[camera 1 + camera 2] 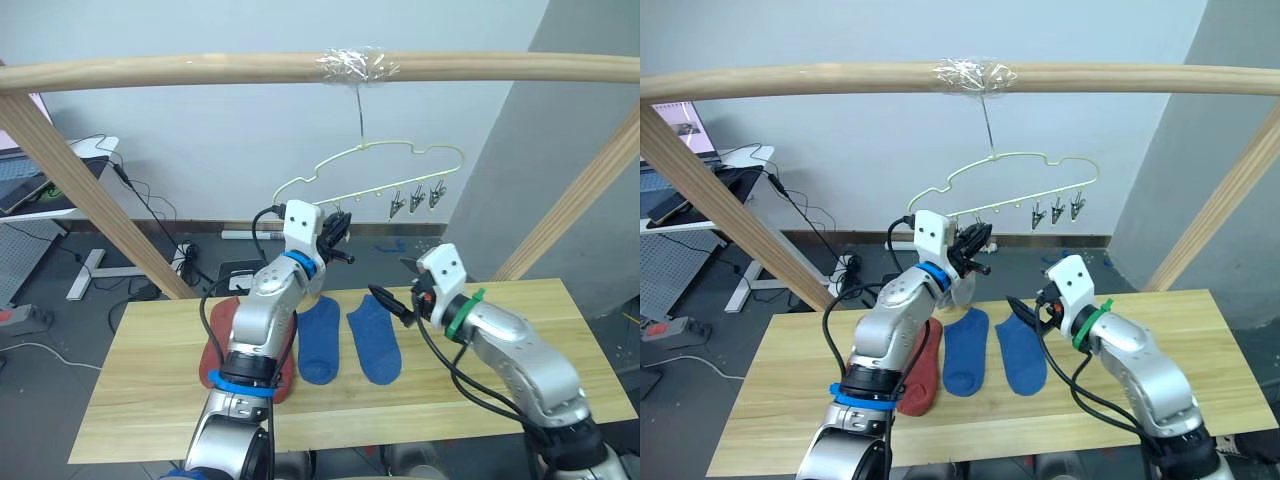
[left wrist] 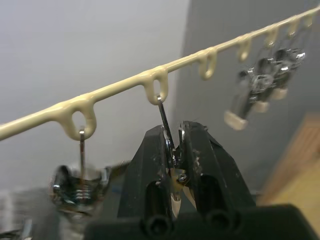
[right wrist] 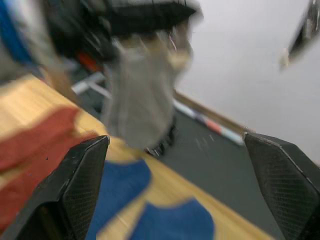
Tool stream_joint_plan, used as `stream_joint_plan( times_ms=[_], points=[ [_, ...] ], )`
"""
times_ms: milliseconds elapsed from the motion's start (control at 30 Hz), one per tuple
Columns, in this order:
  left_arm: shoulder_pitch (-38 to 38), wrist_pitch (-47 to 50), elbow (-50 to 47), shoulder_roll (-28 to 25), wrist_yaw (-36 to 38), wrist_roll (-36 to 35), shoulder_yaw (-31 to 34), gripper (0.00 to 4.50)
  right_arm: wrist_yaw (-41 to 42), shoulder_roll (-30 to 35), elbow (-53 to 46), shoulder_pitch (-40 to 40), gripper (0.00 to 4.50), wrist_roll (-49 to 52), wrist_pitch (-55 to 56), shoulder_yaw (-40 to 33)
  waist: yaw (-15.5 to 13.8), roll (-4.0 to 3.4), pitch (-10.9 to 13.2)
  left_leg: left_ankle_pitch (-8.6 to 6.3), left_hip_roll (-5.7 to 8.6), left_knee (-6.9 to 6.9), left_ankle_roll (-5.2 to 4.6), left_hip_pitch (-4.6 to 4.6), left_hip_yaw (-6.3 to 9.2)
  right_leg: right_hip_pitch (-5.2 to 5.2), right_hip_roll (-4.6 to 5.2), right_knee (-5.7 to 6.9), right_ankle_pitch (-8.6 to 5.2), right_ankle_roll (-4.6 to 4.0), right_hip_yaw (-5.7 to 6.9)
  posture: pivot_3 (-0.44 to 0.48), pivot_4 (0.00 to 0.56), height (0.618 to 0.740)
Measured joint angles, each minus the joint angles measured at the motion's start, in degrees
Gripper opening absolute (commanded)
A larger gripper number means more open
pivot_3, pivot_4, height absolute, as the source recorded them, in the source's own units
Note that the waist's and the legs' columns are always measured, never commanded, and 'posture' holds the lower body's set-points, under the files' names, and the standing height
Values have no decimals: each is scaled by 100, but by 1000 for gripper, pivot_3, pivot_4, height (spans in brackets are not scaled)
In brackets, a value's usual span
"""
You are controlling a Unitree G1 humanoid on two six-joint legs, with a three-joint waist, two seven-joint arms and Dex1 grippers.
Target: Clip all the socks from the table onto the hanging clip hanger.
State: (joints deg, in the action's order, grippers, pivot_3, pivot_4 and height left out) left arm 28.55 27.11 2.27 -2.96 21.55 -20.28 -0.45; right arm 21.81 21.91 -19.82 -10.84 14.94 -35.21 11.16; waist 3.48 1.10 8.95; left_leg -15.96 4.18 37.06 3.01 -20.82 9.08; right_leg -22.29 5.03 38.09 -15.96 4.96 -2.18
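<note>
Up at the clip hanger (image 1: 372, 172), left tool (image 2: 175, 150) pinching shut on a metal clip (image 2: 169, 141); right tool (image 3: 175, 190) hovering wide open, empty, over blue socks (image 1: 995, 350) lying on the bench (image 1: 520, 385).

No text, label, brand, number or sign can be read in any of the views. Nothing legible shows on the robot arms, the hanger, the socks, or the things in the background.

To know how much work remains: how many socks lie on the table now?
4 visible: two blue socks side by side at the table middle, and two rust-red socks beside them, partly behind the left arm. More may be hidden there.
</note>
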Motion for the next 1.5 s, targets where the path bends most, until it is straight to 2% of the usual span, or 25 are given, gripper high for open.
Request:
stream_joint_plan(
  times_ms=[200, 333, 567, 767, 867, 1233, 1367, 1500],
  points=[
    [250, 1857, -427, -781, 413, -1205, 572, 172, 83, -454, 1914, -756, 4500, -922, 515, 960, 135, -1, 0, 1, 0, 2, 1, 3, 2, 1, -2, 4, 1, -1, -2, -81, 131, 740],
    [341, 2671, -467, -885, 396, -1834, 943, 172, 58, -980, 2987, -1099, 4500, -1139, 700, 1048, 137, -1, 0, 1, 0, 1, 1, 1, 7, -1, -1, 0, 1, -2, -1, -66, 137, 740],
    [294, 2860, -665, -1003, 157, -1996, 1102, 172, -59, -1130, 4335, -1275, 4500, -1684, 955, 1187, 120, -1, 0, 1, 2, 0, 2, -1, 4, -3, 2, -2, 1, -2, -5, -48, 132, 740],
    [134, 2886, -901, -1027, 148, -2017, 1089, 172, -29, -1103, 4411, -1227, 4500, -1811, 1003, 1018, 120, -2, -1, 1, 2, 1, 2, 3, 3, -3, 1, 6, 2, -2, -7, -46, 130, 740],
    [127, 2881, -901, -1033, 142, -2017, 1091, 172, 112, -1106, 4384, -1151, 3926, -1821, 1057, 1016, 119, -1, -4, 1, 2, 1, 2, 3, 4, -1, 1, 4, 2, -3, -6, -43, 123, 740],
    [101, 2909, -901, -1072, 134, -2051, 1117, 172, 421, -888, 4087, -648, 69, -1833, 1518, 941, 113, -1, -15, 2, 2, 2, 3, 4, 4, -1, 1, 6, 2, -3, -6, -45, 110, 740],
    [103, 3075, -901, -978, 7, -2287, 1258, 172, 426, -943, 3889, -563, 25, -1772, 1531, 745, 113, -1, -16, 2, 2, 2, 3, 3, 3, -2, 1, 5, 3, -3, -9, -46, 100, 740],
    [118, 3369, -899, -895, -130, -2621, 1415, 172, 514, -1005, 2956, -568, 25, -1569, 1373, 523, 118, -1, -19, 2, 1, 1, 3, 2, 5, -4, 1, 4, 3, -2, -7, -51, 95, 740]
  ],
)
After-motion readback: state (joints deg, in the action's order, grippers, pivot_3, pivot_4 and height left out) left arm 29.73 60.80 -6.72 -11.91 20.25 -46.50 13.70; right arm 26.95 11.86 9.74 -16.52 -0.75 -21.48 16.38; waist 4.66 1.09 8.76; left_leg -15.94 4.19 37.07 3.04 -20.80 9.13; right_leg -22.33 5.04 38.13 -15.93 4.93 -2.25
